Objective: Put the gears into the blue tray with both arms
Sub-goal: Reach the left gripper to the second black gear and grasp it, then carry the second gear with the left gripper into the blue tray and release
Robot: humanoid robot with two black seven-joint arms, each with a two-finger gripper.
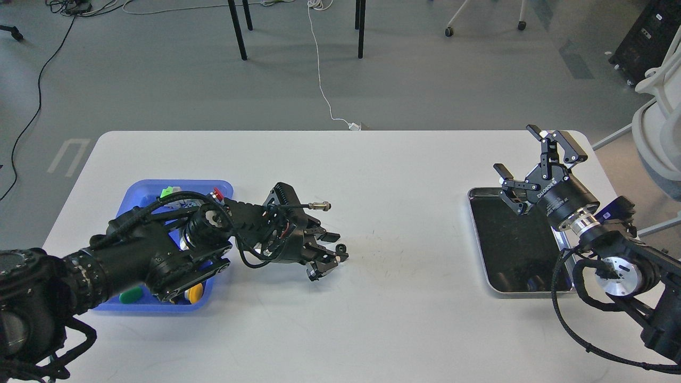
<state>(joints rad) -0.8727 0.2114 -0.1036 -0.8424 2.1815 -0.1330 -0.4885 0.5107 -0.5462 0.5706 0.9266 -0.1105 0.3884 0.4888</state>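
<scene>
Grey floor [159, 80] with cables [319, 69], black table legs [238, 32], perhaps a white chair [659, 133].

Two black jointed robot arms. The left arm [133, 255] is bulky, built of matte black segments, with looped black cables and a braided hose running along it. Behind its gripper [329, 257] a slim metal-tipped connector juts out, and a small red part sits further back. The right arm [612, 260] has a black cylindrical body with pale lettering just behind its gripper [532, 162], then a silver wrist ring, a round silver joint cap and curling black cables.
</scene>
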